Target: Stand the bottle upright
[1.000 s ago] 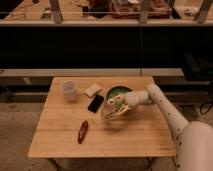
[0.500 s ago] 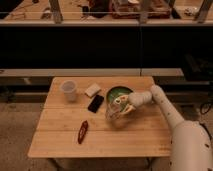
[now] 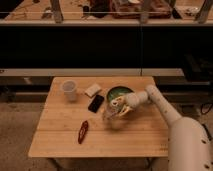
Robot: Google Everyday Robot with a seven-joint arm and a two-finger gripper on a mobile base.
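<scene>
I read the gripper (image 3: 116,108) over mid-table (image 3: 60,140), jaws clamped on the bottle (image 3: 111,111), which looks tilted near the green bowl (image 3: 120,92). Uprighting underway; release remains.

Matt wooden table (image 3: 60,140), translucent plastic cup (image 3: 69,90), end effector (image 3: 118,108) over tabletop

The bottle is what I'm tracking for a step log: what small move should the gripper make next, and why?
Probably keep tipping the bottle until its base sits flat on the table, then let go. The gripper is at the bottle near the table's middle, just in front of the green bowl, and the bottle looks tilted rather than clearly standing.
</scene>
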